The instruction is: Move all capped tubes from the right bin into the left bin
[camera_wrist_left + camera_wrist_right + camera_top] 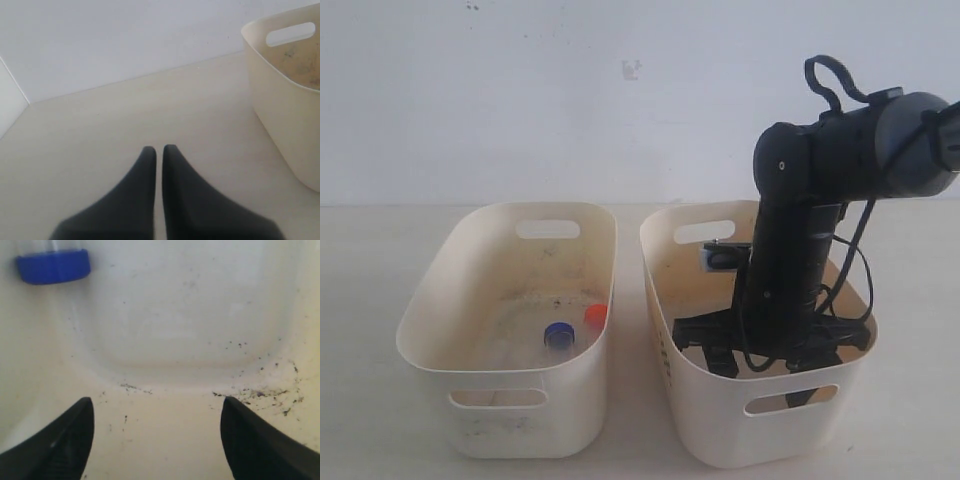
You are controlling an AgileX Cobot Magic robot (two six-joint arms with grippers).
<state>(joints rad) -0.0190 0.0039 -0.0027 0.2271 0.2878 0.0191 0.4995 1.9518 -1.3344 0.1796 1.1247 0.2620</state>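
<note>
— While the right pincer (156,407) hangs spread in the right bin (720,425), any tube?
— Blue-capped tube (53,266) ahead of it. Orange-capped tube (595,314), second blue tube (559,335): left bin (570,405), right side. Left pincer (159,152) pressed together.

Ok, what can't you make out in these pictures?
Exterior view: right bin floor, mostly hidden by the right arm; its contents cannot be counted.
Right wrist view: blue-capped tube, cut off by the picture's edge; little beyond its cap shows.
Left wrist view: left bin, cut off at the picture's edge; contents unseen.
</note>
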